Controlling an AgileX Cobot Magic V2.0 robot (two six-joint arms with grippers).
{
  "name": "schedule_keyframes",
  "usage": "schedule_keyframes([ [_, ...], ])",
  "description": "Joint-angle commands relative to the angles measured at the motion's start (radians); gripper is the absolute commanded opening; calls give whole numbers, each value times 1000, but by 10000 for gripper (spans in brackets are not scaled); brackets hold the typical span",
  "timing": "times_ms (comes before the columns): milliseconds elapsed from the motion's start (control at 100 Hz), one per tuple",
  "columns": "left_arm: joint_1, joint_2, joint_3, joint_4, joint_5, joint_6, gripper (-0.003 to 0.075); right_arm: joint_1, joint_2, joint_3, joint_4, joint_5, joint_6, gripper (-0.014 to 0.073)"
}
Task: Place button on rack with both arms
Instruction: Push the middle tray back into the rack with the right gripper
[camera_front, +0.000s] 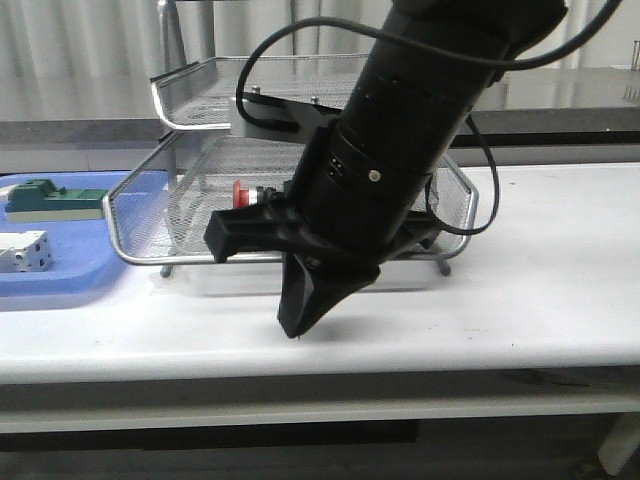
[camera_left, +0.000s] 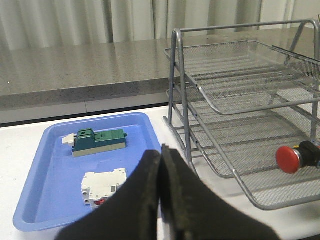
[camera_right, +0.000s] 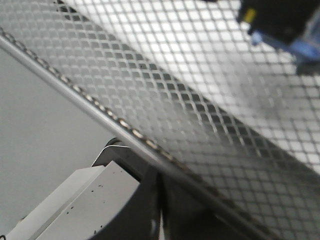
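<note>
Button (camera_left: 291, 159) sits in the rack's (camera_left: 240, 107) pulled-out mesh tray, red cap facing outward, lying on the mesh near the tray's front rim; the front view shows its red cap (camera_front: 240, 192) peeking just beside the big black arm. Right end effector (camera_front: 305, 318) hangs low in front of the tray, tips pressed together with nothing between them, right against the tray's wire rim in its own wrist view. Left end effector (camera_left: 161, 165) is also closed, fingers meeting, empty, held back in front of the blue tray (camera_left: 60, 172) and the rack. In that blue tray lie a green block (camera_left: 99, 142) and a white boxy part (camera_left: 104, 185).
</note>
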Motion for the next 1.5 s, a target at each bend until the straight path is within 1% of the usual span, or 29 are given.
schedule_keyframes([
  [0,1,9,-28,-19,-72,-2,-20,-41,-20,-59,-31,-96,-7,-67],
  [280,1,9,-28,-19,-71,-2,-20,-126,26,-138,-93,-109,-7,-67],
  [450,1,9,-28,-19,-71,-2,-20,-177,75,-215,-128,-112,-7,-67],
  [730,1,9,-28,-19,-71,-2,-20,-210,93,-280,-131,-107,-7,-67],
  [950,1,9,-28,-19,-71,-2,-20,-207,90,-280,-126,-9,-7,-67],
  [1140,1,9,-28,-19,-71,-2,-20,-207,49,-275,-126,56,4,-67],
  [1350,1,9,-28,-19,-71,-2,-20,-211,-57,-191,-130,59,4,-67],
  [1490,1,9,-28,-19,-71,-2,-20,-241,-149,-103,-132,44,13,-67],
])
